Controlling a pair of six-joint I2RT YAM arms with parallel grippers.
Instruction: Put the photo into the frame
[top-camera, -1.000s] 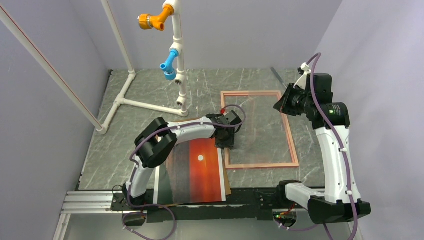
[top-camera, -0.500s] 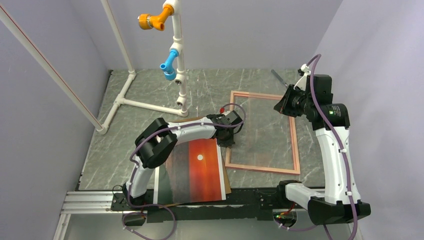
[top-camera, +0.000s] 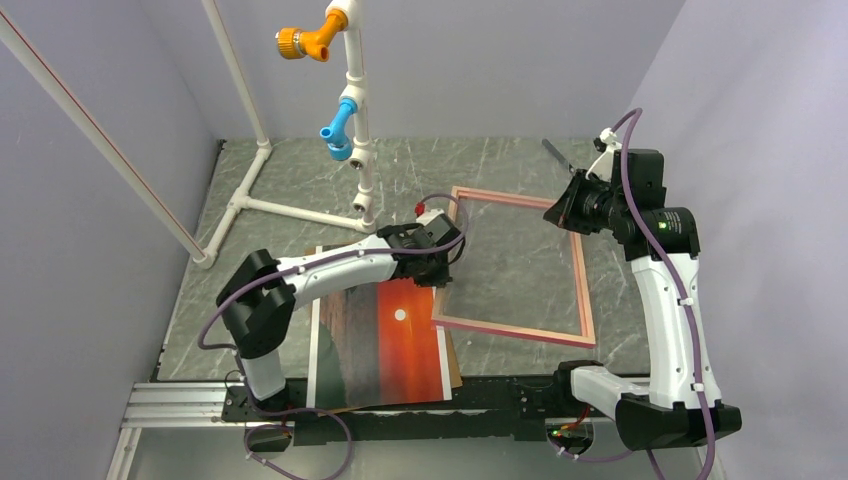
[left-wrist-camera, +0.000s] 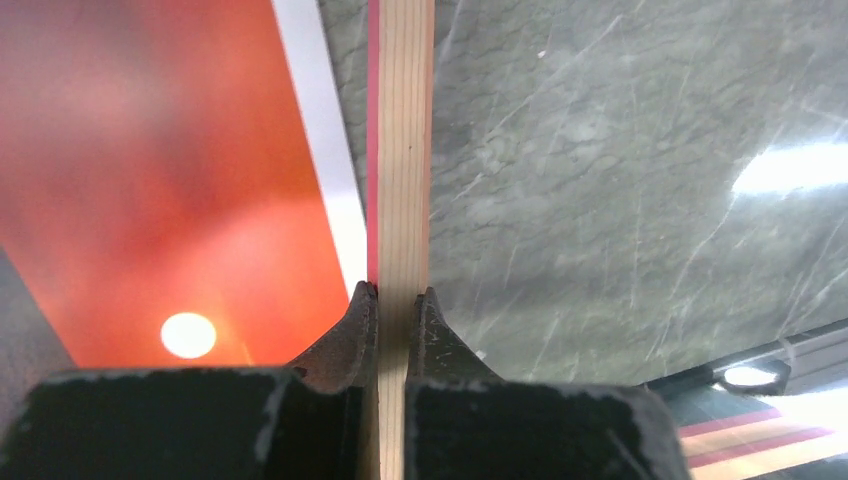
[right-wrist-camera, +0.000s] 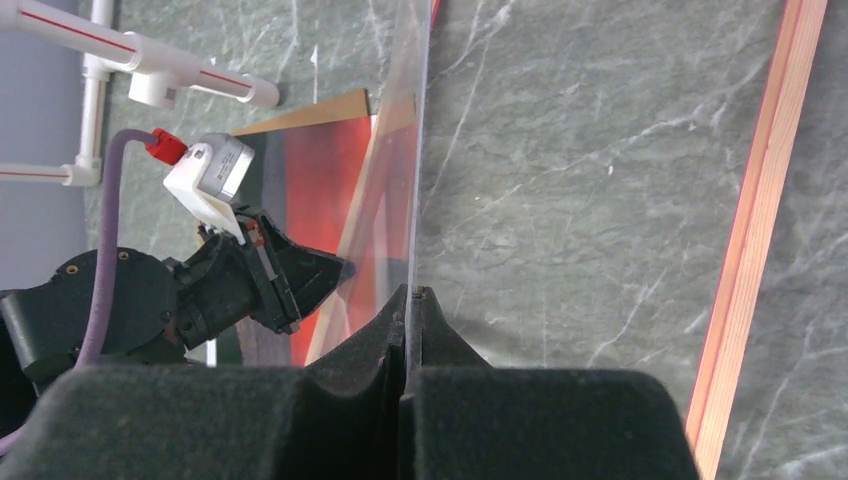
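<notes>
The photo (top-camera: 400, 340) lies face up on the table in front of the left arm, its orange sky and white sun showing in the left wrist view (left-wrist-camera: 150, 150). The frame (top-camera: 585, 270) stands skewed to its right, its left bar raised over the photo's right edge. My left gripper (top-camera: 443, 270) is shut on that pale wood bar (left-wrist-camera: 400, 150), jaws (left-wrist-camera: 398, 292) pinching it on both sides. My right gripper (top-camera: 570, 208) is shut (right-wrist-camera: 412, 292) on the edge of a thin clear sheet (right-wrist-camera: 420, 120) at the frame's far right corner. The frame's right bar (right-wrist-camera: 765, 180) lies beside it.
A brown backing panel (top-camera: 456, 365) pokes out under the photo. A white pipe stand (top-camera: 300, 213) with orange and blue fittings stands at the back left. Grey walls close in on both sides, and a metal rail (top-camera: 180, 405) runs along the near edge.
My left gripper has pulled the frame's left bar leftward and up, over the photo's right edge, and the frame has twisted. The left elbow swung left. The right arm has stayed put.
</notes>
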